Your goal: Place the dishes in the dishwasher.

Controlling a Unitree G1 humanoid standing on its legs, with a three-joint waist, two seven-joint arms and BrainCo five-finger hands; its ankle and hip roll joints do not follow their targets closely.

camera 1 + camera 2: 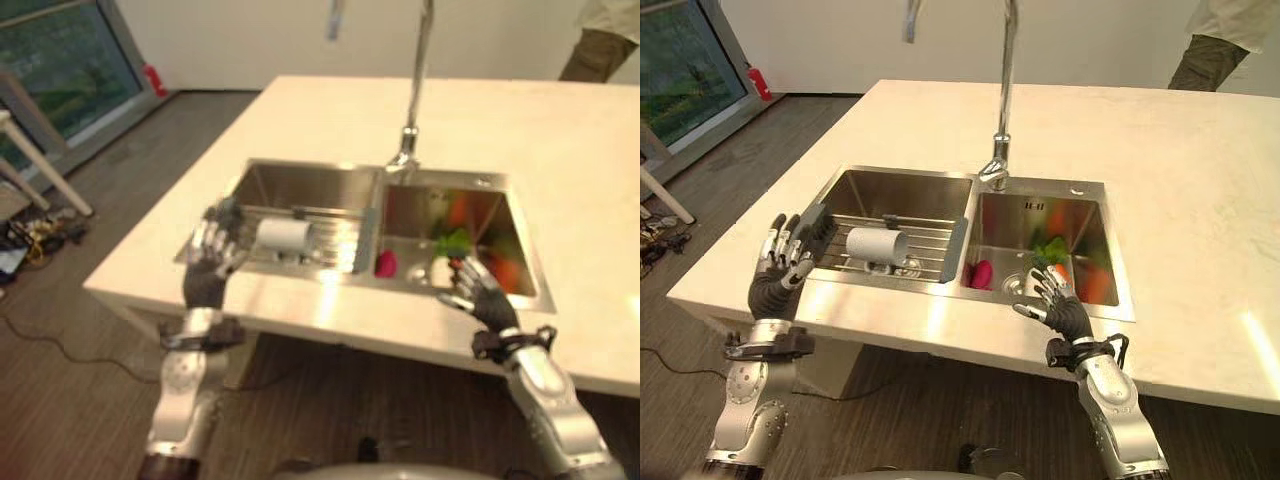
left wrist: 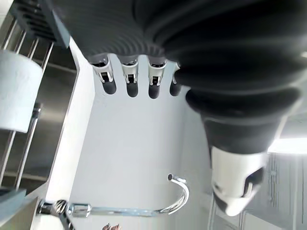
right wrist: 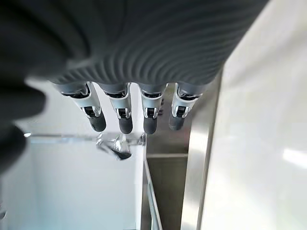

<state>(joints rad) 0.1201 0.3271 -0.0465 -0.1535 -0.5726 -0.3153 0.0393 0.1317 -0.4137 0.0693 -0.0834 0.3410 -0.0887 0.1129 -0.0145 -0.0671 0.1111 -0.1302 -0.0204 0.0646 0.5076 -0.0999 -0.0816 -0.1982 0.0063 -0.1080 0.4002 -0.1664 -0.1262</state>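
A white cup (image 1: 877, 243) lies on its side on a wire rack (image 1: 935, 252) across the left basin of a steel double sink (image 1: 970, 195). In the right basin sit a pink item (image 1: 981, 274), something green (image 1: 1050, 250) and something orange (image 1: 1097, 282). My left hand (image 1: 780, 265) is raised and open at the counter's front edge, just left of the rack, holding nothing. Over the right basin's front rim, my right hand (image 1: 1055, 300) is also open and empty, its fingers (image 3: 124, 117) straight. The cup (image 2: 17, 91) shows beside the left hand's fingers (image 2: 129, 81).
A tall tap (image 1: 1005, 90) rises behind the divider between the basins. The white counter (image 1: 1200, 200) spreads wide to the right and behind. A person (image 1: 1220, 40) stands at the far right corner. A window and a red extinguisher (image 1: 760, 82) are at the left.
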